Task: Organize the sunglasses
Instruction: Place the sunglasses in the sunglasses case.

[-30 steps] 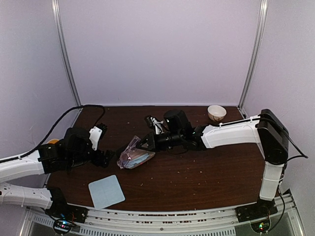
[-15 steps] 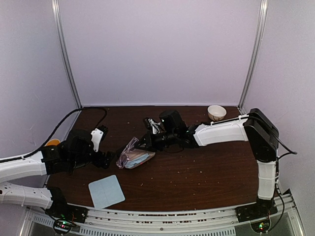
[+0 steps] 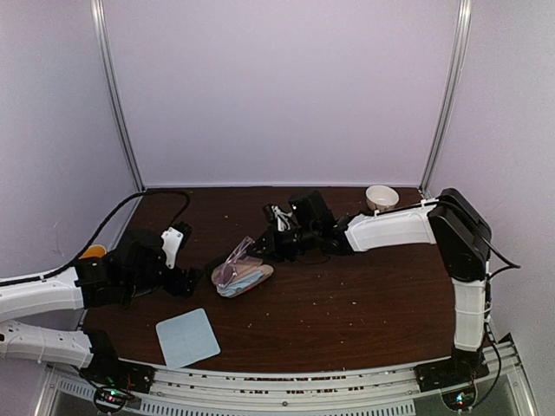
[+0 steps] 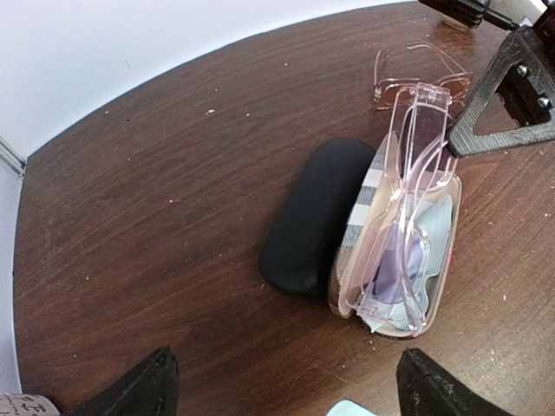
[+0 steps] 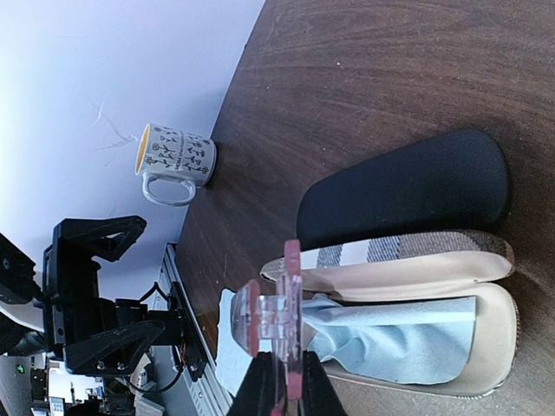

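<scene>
A folded pair of sunglasses (image 4: 408,225) with a clear pink frame and purplish lenses lies along the open tan case (image 4: 447,290), over its light blue cloth (image 5: 408,338). My right gripper (image 5: 279,394) is shut on the far end of the frame (image 5: 276,316), which it holds tilted above the case rim (image 3: 236,263). A second pink pair (image 4: 425,74) rests on the table just beyond the case. A shut black case (image 4: 316,217) lies against the open one. My left gripper (image 4: 290,390) stands open and empty, low over the table a short way before both cases.
A patterned mug (image 5: 173,156) stands by the left wall. A small bowl (image 3: 381,198) sits at the back right. A pale blue square cloth (image 3: 187,337) lies near the front left edge. A black cable (image 3: 130,201) runs along the back left.
My right arm has shifted, drawing the wrist and the held sunglasses slightly right and farther back over the open case. The left gripper has hardly moved and stays open.
</scene>
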